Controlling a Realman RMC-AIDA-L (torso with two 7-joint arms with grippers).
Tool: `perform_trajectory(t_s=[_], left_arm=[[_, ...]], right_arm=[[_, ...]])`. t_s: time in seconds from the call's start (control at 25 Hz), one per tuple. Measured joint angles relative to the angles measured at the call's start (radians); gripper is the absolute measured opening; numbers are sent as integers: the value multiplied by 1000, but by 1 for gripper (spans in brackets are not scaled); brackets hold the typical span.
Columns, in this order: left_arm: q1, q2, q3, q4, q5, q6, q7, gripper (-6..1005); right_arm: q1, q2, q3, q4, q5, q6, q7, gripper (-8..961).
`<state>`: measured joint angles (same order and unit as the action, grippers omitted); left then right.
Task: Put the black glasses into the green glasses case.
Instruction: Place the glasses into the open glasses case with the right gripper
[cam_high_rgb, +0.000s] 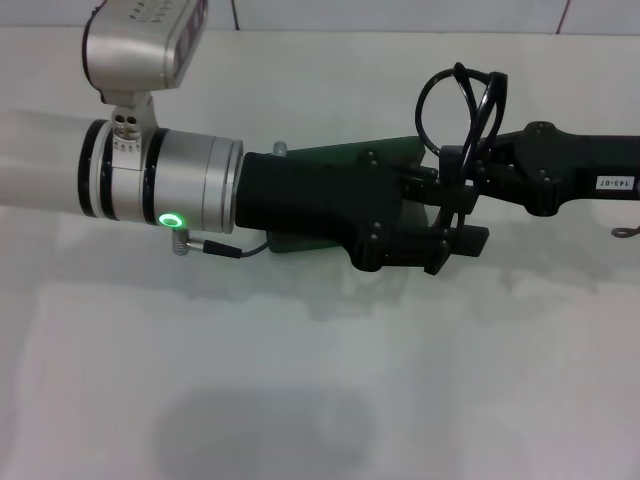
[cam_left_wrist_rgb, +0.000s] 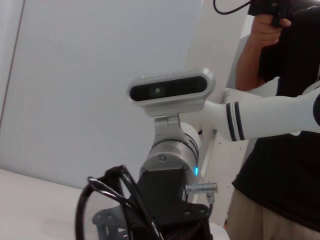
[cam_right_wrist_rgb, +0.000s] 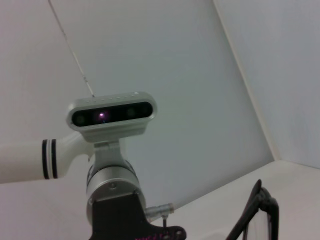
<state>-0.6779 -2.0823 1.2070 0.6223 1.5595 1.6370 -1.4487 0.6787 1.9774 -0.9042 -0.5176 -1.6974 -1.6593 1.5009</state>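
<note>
My right gripper (cam_high_rgb: 462, 163) has its jaws closed on the black glasses (cam_high_rgb: 466, 98), lenses raised just above the green glasses case (cam_high_rgb: 350, 158) on the counter (cam_high_rgb: 320, 380), while my left gripper (cam_high_rgb: 440, 222) meets them there, jaws unclear.

one black glasses (cam_high_rgb: 462, 105), one green glasses case (cam_high_rgb: 345, 158), two grippers: left gripper (cam_high_rgb: 440, 215), right gripper (cam_high_rgb: 462, 165).
</note>
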Motion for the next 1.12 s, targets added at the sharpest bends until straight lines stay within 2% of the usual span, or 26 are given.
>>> perform_trajectory(t_s=[0.64, 0.76, 0.8, 0.96, 1.12], left_arm=[[7, 3, 3, 4, 5, 18, 0, 470], [24, 17, -12, 9, -14, 41, 6, 470], [35, 24, -25, 11, -25, 47, 10, 470], [86, 32, -136, 17, -39, 44, 54, 470], [132, 20, -275, 12, -42, 2, 80, 470]], right_arm=[[-22, -1, 6, -12, -1, -8, -15, 94], [-47, 0, 18, -20, 9, 2, -68, 95], [-53, 2, 22, -24, 11, 5, -90, 95], [-114, 44, 21, -117, 24, 43, -268, 95], [-158, 50, -106, -189, 125, 117, -385, 95]])
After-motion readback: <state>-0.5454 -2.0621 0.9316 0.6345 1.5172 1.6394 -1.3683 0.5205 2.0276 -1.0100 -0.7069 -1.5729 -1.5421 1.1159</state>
